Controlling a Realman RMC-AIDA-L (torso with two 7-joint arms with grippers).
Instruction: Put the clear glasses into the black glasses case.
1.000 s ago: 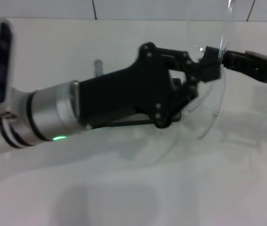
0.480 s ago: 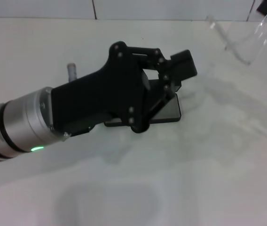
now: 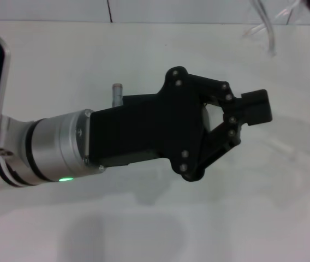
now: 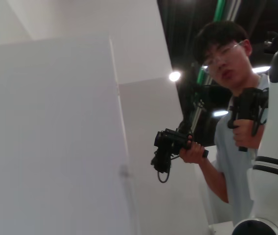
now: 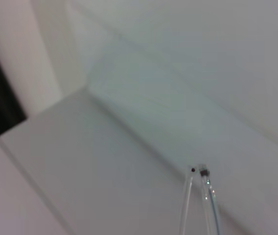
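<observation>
Carried higher and farther off than half a second ago, the clear glasses [image 3: 264,24] hang well beyond the left gripper [image 3: 239,143], whose jaws stand nearly shut; light, slick and brittle-looking, they seem best held by the frame.

A plain white tabletop [image 3: 62,60] fills the head view, meeting a white tiled wall [image 3: 144,10] at its far edge, with shadows across it.
</observation>
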